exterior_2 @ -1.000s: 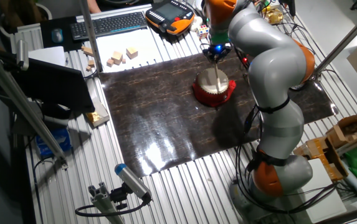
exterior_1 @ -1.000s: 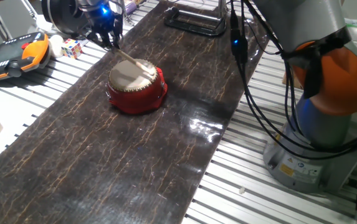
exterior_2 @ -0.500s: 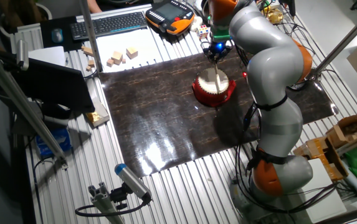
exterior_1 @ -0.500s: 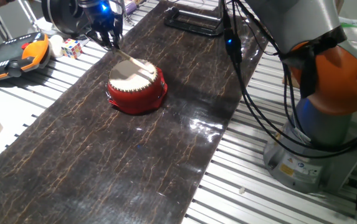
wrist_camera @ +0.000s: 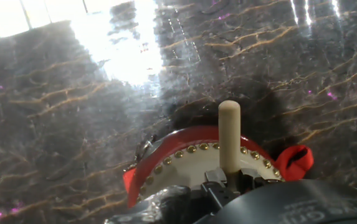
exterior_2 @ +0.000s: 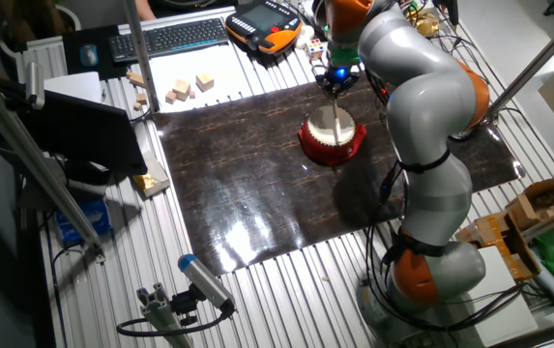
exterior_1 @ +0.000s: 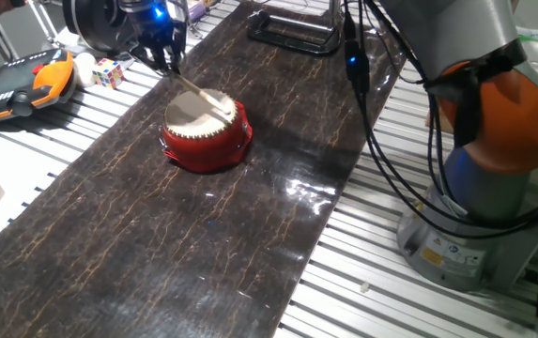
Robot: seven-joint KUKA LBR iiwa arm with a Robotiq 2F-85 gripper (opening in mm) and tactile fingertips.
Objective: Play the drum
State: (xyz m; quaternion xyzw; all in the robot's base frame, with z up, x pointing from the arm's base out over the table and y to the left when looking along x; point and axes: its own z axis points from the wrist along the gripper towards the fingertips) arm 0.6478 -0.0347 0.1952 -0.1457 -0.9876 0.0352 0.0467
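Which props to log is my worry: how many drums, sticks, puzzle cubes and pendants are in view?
drum: 1
stick: 1
puzzle cube: 1
pendant: 1
Total: 4

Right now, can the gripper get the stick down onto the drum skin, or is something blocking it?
Probably yes. The gripper holds the stick slanting over the drum, its tip at or just above the cream skin. Nothing else lies between them on the dark mat.
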